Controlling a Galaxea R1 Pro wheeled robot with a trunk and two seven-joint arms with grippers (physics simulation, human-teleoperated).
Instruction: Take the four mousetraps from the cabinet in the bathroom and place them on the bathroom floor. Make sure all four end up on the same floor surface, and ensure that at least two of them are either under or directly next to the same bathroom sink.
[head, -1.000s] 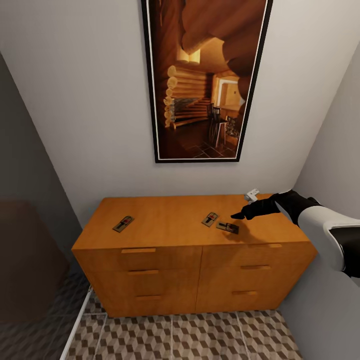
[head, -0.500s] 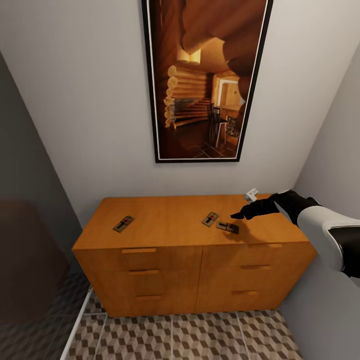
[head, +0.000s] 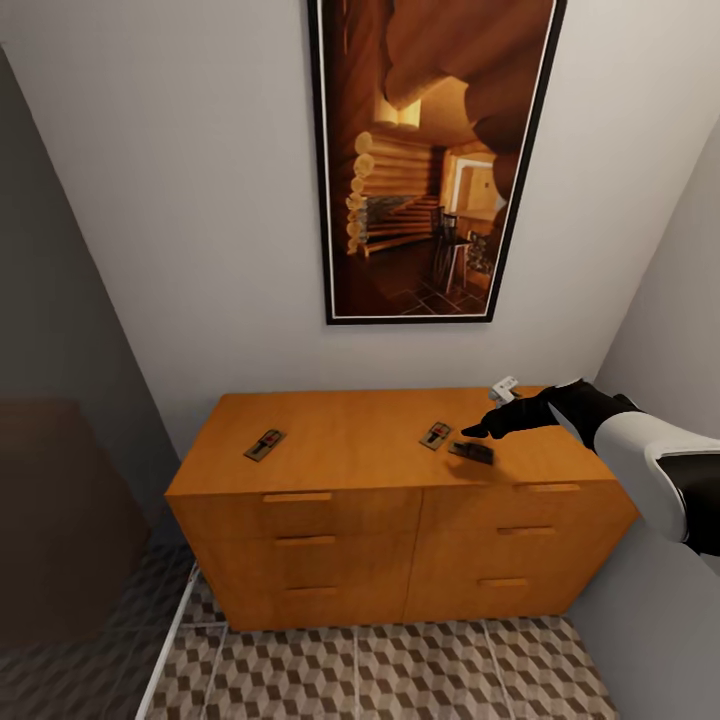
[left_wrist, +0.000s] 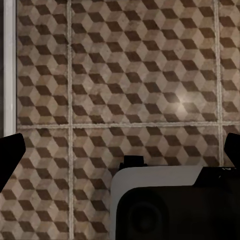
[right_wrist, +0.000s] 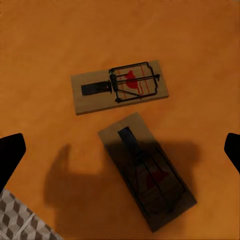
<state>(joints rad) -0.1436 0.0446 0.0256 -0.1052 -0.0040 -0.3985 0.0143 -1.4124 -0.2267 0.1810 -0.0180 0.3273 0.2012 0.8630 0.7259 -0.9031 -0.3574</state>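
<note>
Three mousetraps flat on the cabinet (head: 380, 440) top: one (head: 265, 444) far left, two right of centre, the lit one (head: 436, 435) just beside a shadowed one (head: 471, 452), corners nearly touching. Right gripper (head: 478, 431) over that pair, jaws wide apart, empty. Left gripper (left_wrist: 120, 150) above floor (left_wrist: 125, 75), wide apart too. Picture (head: 430, 160) on far wall.

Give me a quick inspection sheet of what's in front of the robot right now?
Surface: cabinet, flat orange-brown wooden top.
Job's things: three mousetraps on it, one apart at the left, two close together under the right gripper; a small white thing behind the arm, unclear.
Clutter: nothing seen.
Grippers: right open above the pair; left gripper open over the bathroom floor.
Cables: nothing seen.
Surroundings: framed picture, grey walls.
</note>
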